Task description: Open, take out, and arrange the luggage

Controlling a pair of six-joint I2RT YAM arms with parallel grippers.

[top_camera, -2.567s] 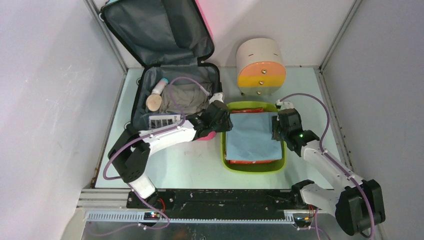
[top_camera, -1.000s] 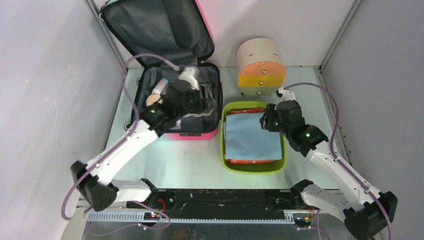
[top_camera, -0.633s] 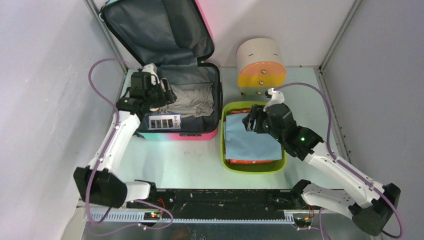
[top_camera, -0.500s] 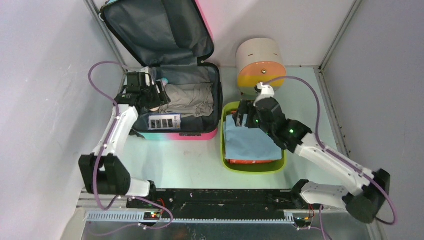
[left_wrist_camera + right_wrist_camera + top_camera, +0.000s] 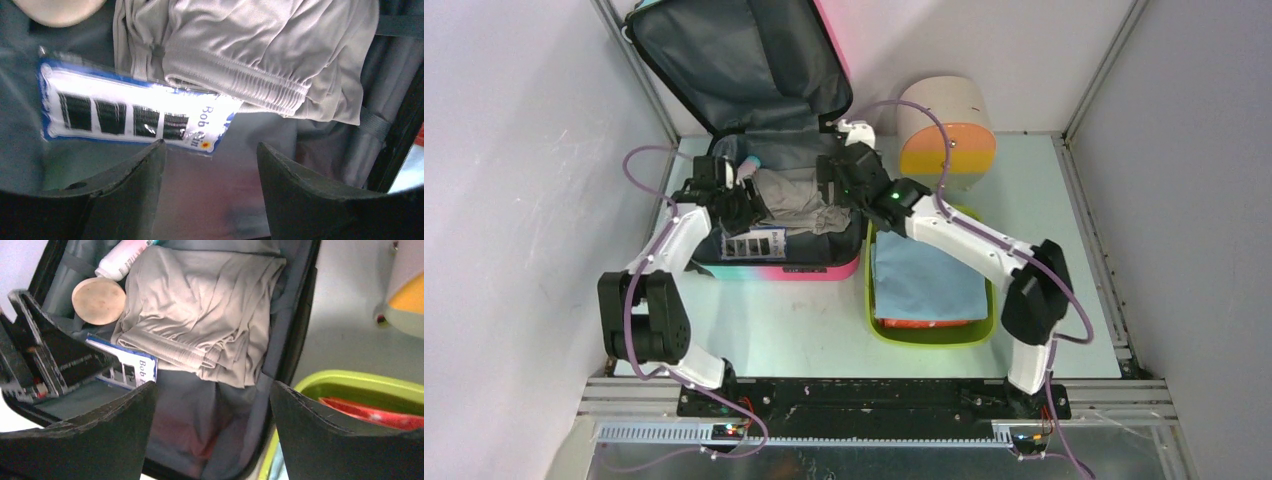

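Luggage (image 5: pixel 734 70) sits at 11 o'clock on the surface (image 5: pixel 1074 250) in the top view. Its lid is thrown back against the rear wall, and a grey garment (image 5: pixel 802 198) and a packet (image 5: pixel 752 243) lie inside. Since a second ago the right tool (image 5: pixel 832 185) has swung off the tray (image 5: pixel 876 330) and now hangs over the luggage's 2 o'clock corner. The blue cloth (image 5: pixel 924 278) lies flat in the tray, clear of both arms. The left tool (image 5: pixel 727 200) has pulled from the luggage's middle to its 9 o'clock side.

From the left wrist, the fingers (image 5: pixel 132 185) stand fairly wide with nothing between them. The packet lies just beyond at 12 o'clock, with the garment overlapping its upper edge.

From the right wrist, the jaws are wide and empty, and the garment lies straight ahead. A tan disc (image 5: pixel 98 300) and a bottle (image 5: pixel 126 252) sit at 10 o'clock, with the left tool at 9 o'clock.

The cloth looks delivered, and both arms seem set for the next item, likely the garment. Lifting the garment may drag the packet tucked under its edge.
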